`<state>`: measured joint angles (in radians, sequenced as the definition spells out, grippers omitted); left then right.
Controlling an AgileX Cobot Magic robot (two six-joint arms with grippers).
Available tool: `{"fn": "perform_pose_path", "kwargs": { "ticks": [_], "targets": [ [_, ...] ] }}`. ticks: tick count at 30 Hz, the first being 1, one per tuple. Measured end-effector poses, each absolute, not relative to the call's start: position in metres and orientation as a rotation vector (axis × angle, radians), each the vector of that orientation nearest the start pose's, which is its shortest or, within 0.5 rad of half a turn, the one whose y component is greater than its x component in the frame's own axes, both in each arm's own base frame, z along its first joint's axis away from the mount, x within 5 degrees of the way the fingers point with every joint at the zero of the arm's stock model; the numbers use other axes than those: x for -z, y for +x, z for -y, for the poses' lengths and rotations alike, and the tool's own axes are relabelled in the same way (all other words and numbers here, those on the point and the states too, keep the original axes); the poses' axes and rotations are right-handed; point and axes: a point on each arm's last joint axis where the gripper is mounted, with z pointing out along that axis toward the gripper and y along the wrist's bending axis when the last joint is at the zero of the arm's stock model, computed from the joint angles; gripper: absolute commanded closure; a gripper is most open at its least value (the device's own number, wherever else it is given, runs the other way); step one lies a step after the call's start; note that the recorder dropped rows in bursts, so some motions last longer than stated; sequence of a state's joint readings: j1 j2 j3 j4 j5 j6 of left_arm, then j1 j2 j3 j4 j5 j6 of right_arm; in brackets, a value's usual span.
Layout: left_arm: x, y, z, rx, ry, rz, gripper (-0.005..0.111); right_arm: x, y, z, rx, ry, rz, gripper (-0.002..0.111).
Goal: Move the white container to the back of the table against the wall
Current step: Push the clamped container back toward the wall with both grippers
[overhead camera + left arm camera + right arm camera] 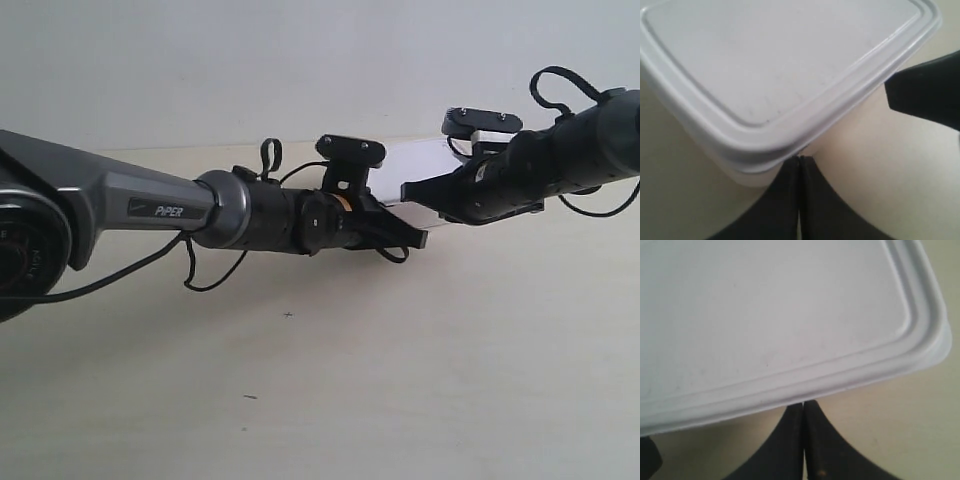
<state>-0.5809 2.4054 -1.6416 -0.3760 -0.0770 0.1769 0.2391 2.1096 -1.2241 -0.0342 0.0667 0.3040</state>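
The white container [420, 160] lies on the table [400, 350] close to the wall [250, 60], mostly hidden behind two arms. The gripper of the arm at the exterior view's left [418, 239] and that of the arm at the exterior view's right [412, 190] both point at its near side. In the left wrist view my left gripper [800, 158] is shut, its tips touching a rounded corner of the white container [780, 65] just under the lid rim. My right gripper [804, 403] is shut too, tips against the white container [770, 315] below its lid edge.
The other arm's black fingertip [925, 95] shows beside the container in the left wrist view. A dark edge [647, 460] sits at the corner of the right wrist view. Loose cables [210, 270] hang under the arm at the exterior view's left. Bare table lies nearer the camera.
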Motion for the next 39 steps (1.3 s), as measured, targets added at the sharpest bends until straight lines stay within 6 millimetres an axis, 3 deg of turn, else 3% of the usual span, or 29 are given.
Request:
{"fn": "perform_pose_path", "kwargs": {
  "ticks": [6,12,21,27,34,39],
  "targets": [
    [-0.098,0.454,0.27,0.393,0.37,-2.144,0.107,-0.111,0.428,-0.104,-0.228,0.036,-2.429,0.108],
    [-0.104,0.465,0.273,0.389,0.402,-2.125,0.107,-0.106,0.44,-0.107,-0.229,0.036,-2.425,0.108],
    [-0.091,0.476,0.275,0.386,0.42,-2.139,0.107,-0.103,0.456,-0.11,-0.228,0.036,-2.415,0.108],
    [-0.091,0.483,0.264,0.363,0.426,-2.146,0.107,-0.093,0.464,-0.112,-0.226,0.037,-2.424,0.108],
    [-0.086,0.482,0.259,0.266,0.614,-2.168,0.107,-0.1,0.474,-0.114,-0.236,0.036,-2.384,0.108],
    [-0.084,0.48,0.258,0.209,0.73,-2.158,0.107,-0.095,0.484,-0.117,-0.233,0.037,-2.39,0.108]
  ]
}}
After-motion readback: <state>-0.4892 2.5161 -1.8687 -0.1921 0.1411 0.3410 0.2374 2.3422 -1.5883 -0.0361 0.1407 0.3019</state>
